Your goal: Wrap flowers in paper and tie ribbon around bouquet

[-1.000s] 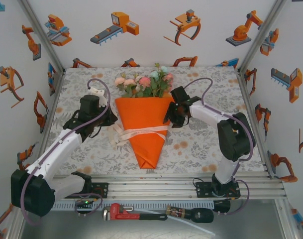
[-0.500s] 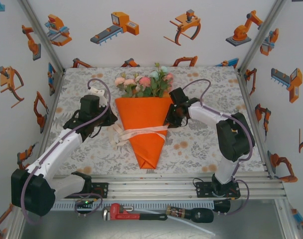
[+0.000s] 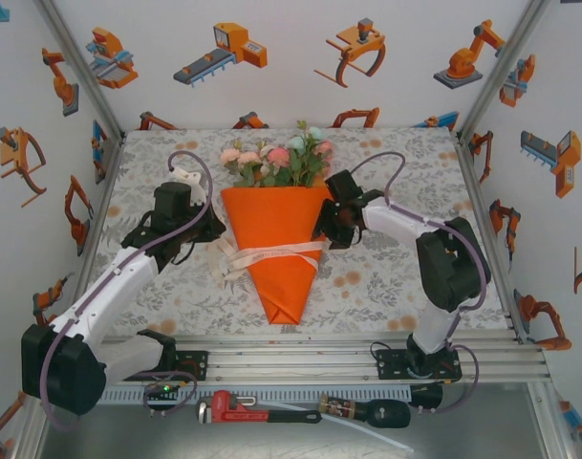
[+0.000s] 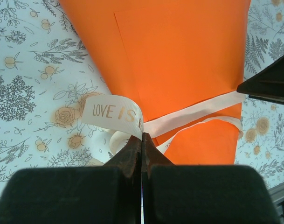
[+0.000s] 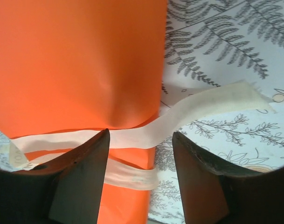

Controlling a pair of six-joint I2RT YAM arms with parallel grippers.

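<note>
The bouquet (image 3: 276, 234), an orange paper cone, lies mid-table with pink, peach and pale blue flowers (image 3: 276, 161) at its far end. A cream ribbon (image 3: 271, 255) crosses the cone twice and loops at its left side. My left gripper (image 3: 210, 232) sits left of the cone. In its wrist view the left gripper (image 4: 142, 140) is shut on the ribbon (image 4: 114, 112), which reads "LOVE IS". My right gripper (image 3: 326, 229) is at the cone's right edge. There the right gripper (image 5: 141, 140) is open, its jaws straddling the ribbon's loose end (image 5: 197, 109) over the paper (image 5: 76, 60).
The table carries a floral-print cloth (image 3: 386, 277). An aluminium rail (image 3: 300, 356) runs along the near edge, with a red pipe wrench (image 3: 243, 409) and a dark tool (image 3: 367, 413) below it. Enclosure walls with robot pictures stand on three sides.
The right gripper has slid slightly left and toward the near edge, closer to the cone's right edge and the ribbon. The left arm and bouquet have stayed put.
</note>
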